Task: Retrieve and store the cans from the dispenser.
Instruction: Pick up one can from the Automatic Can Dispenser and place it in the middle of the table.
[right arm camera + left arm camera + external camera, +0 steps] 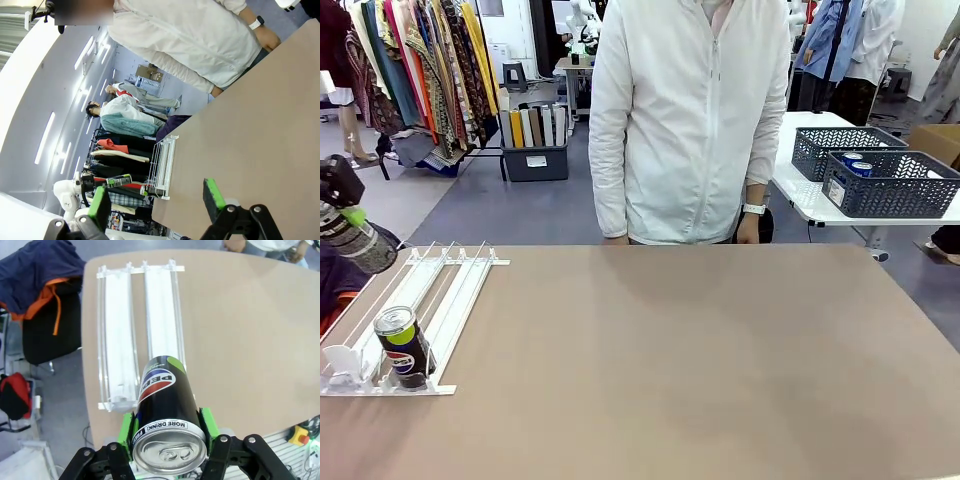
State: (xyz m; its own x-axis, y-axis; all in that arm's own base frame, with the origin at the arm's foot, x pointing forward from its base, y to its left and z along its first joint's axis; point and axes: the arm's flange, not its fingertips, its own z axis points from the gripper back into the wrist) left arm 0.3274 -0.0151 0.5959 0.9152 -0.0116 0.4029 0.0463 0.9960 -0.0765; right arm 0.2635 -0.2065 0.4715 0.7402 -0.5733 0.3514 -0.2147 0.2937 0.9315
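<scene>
A matte brown tabletop [700,360], smooth and rounded at the corners, is recorded, with a person in a white zip jacket [690,120] standing at the far edge. On a white side table beyond, dark grey lattice baskets [900,185] are seen. The dispenser [430,300], a flat white rack of thin wire rails and plastic lanes, is laid on the table's left part. A second Pepsi can [402,347], glossy black with a green band, is stood upright at the rack's near stopper. The left gripper [169,435] is clamped by its green pads [207,422] on a slim black Pepsi can [162,395], silver pull-tab lid towards the wrist camera, lifted clear of the rack. The right gripper [155,197] is held with fingers apart, nothing between them.
</scene>
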